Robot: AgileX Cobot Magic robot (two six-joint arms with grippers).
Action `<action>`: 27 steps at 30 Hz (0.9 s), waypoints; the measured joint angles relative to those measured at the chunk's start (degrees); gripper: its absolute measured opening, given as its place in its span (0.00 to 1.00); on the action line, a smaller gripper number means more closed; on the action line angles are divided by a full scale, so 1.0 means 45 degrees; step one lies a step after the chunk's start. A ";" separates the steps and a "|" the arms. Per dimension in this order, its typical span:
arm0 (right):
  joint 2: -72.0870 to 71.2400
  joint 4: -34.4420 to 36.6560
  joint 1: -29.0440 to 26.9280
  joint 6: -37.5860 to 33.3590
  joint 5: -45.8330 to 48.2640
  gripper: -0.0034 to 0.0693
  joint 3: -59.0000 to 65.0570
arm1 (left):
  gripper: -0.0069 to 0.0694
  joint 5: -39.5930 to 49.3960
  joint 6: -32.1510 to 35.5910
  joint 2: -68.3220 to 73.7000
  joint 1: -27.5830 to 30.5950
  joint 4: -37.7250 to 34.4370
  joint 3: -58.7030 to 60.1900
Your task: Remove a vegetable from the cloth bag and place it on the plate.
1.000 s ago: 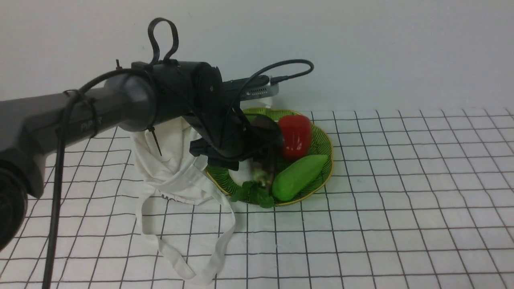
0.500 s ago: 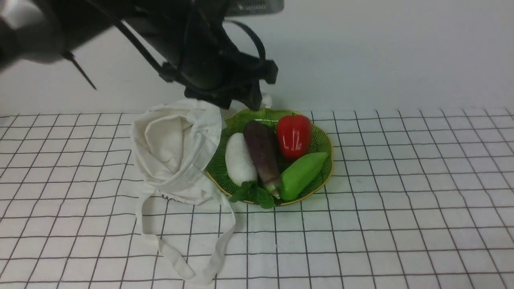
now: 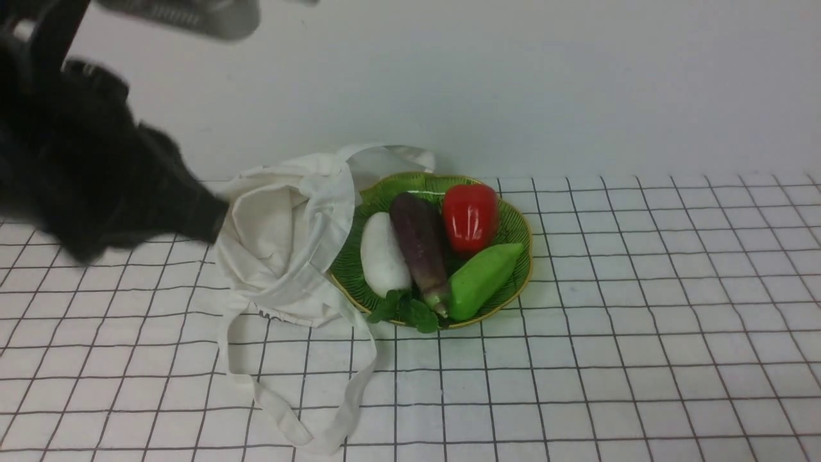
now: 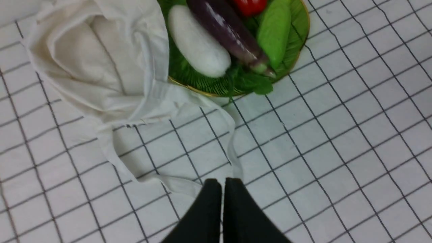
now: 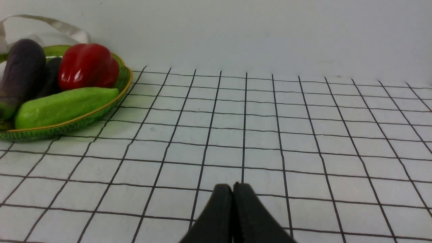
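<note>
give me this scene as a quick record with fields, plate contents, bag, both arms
plate: green, yellow rim, on gridded table
on plate: white radish, eggplant, red pepper, green gourd, leafy greens
eggplant: long, purple, between radish and gourd, stem end toward robot
cloth bag: slumped on table against plate's left side, straps trailing toward robot
left gripper: fingers shut, empty, above table near a bag strap
right gripper: fingers shut, empty, low over table right of plate
task state: eggplant on plate, out of bag
</note>
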 joint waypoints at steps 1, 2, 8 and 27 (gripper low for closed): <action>0.0000 0.0000 0.0000 0.0000 0.0000 0.03 0.0000 | 0.08 -0.0651 -0.0052 -0.0616 0.0000 -0.0257 0.1196; 0.0000 0.0000 0.0000 0.0000 0.0000 0.03 0.0000 | 0.08 -0.1383 -0.0156 -0.1369 0.0000 -0.0480 0.2154; 0.0000 0.0000 0.0000 0.0000 0.0000 0.03 0.0000 | 0.08 -0.7332 -0.0632 -0.4637 0.0000 -0.1238 0.8205; 0.0000 0.0000 0.0000 0.0000 0.0000 0.03 0.0000 | 0.08 -0.9818 -0.0572 -0.6146 0.0000 -0.1182 1.2388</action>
